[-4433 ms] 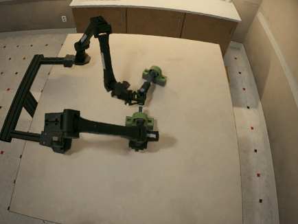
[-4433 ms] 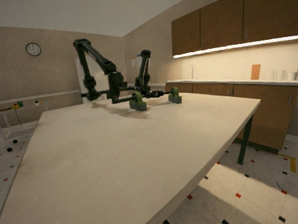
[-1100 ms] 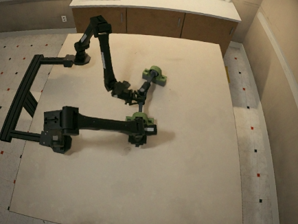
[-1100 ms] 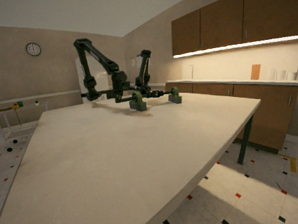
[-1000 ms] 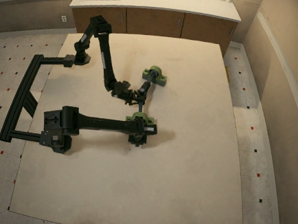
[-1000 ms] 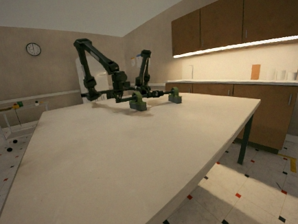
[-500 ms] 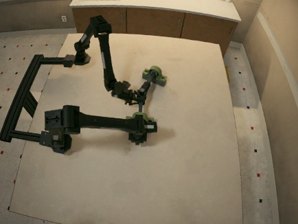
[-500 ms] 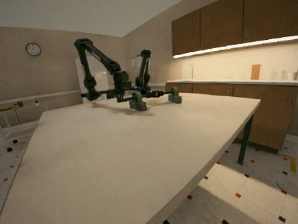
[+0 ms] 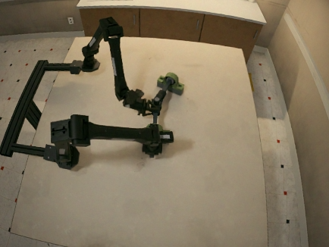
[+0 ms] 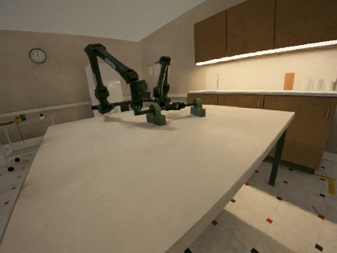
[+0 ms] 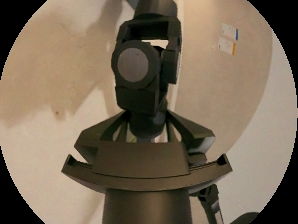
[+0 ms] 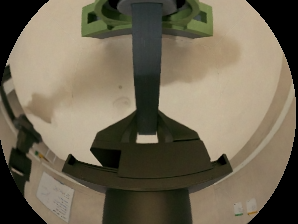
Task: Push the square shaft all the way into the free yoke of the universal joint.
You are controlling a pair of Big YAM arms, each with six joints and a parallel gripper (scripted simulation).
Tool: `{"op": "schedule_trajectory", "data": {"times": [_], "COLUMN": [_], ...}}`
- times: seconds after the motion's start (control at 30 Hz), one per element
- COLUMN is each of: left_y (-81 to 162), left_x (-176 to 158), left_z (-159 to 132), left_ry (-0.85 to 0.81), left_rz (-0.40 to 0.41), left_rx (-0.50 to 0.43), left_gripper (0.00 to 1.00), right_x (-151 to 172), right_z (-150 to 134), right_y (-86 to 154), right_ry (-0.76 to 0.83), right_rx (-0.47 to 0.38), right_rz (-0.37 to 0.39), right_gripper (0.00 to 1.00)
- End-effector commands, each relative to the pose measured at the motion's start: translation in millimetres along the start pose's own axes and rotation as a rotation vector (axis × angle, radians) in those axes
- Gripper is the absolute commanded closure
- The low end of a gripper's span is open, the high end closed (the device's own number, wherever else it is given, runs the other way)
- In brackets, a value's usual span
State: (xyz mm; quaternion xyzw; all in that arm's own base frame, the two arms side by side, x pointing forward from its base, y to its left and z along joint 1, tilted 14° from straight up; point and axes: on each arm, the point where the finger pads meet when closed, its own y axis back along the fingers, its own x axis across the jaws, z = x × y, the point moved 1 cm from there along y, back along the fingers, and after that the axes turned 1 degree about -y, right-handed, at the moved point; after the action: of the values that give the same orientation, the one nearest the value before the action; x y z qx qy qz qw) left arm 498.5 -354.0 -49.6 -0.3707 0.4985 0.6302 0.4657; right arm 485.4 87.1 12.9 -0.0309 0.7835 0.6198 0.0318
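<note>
The universal joint [image 9: 158, 99] hangs off a short shaft in the far green bearing block [image 9: 171, 82]. My left gripper [image 9: 148, 107] is shut on its free yoke [image 11: 143, 72], which fills the middle of the left wrist view. The dark square shaft [image 9: 155, 120] runs from that yoke down to my right gripper [image 9: 153, 139]. In the right wrist view the shaft [image 12: 148, 63] passes through a second green bearing block [image 12: 148, 0], and my right gripper [image 12: 147, 113] is shut on its near end. How deep the shaft sits in the yoke is hidden.
The second green block [image 10: 156, 115] stands on the table under my right arm, and the far block [image 10: 198, 108] stands behind it. Wooden cabinets [image 9: 170, 23] line the wall beyond the table's far edge. The arm mounts [image 9: 23, 110] sit at the table's left side.
</note>
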Motion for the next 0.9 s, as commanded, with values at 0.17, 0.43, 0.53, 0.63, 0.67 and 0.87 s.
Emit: {"op": "schedule_trajectory", "data": {"times": [0.17,0.43,0.53,0.63,0.67,0.87], "left_y": [-4,-4,-4,-4,-4,-4], "left_x": [-17,-17,-17,-17,-17,-17], "left_z": [-7,-7,-7,-7,-7,-7], "left_ry": [0.049,0.049,0.049,0.049,0.049,0.049], "left_rz": [-0.025,-0.025,-0.025,-0.025,-0.025,-0.025], "left_rx": [0.005,0.005,0.005,0.005,0.005,0.005], "left_gripper": [0.53,0.53,0.53,0.53,0.53,0.53], "right_x": [-7,-7,-7,-7,-7,-7], "right_z": [30,36,37,38,39,40], "right_y": [4,4,4,4,4,4], "right_ry": [0.003,0.003,0.003,0.003,0.003,0.003], "right_rx": [-0.01,-0.01,-0.01,-0.01,-0.01,-0.011], "right_rz": [-0.006,-0.006,-0.006,-0.007,-0.007,-0.007], "right_gripper": [0.82,0.82,0.82,0.82,0.82,0.82]}}
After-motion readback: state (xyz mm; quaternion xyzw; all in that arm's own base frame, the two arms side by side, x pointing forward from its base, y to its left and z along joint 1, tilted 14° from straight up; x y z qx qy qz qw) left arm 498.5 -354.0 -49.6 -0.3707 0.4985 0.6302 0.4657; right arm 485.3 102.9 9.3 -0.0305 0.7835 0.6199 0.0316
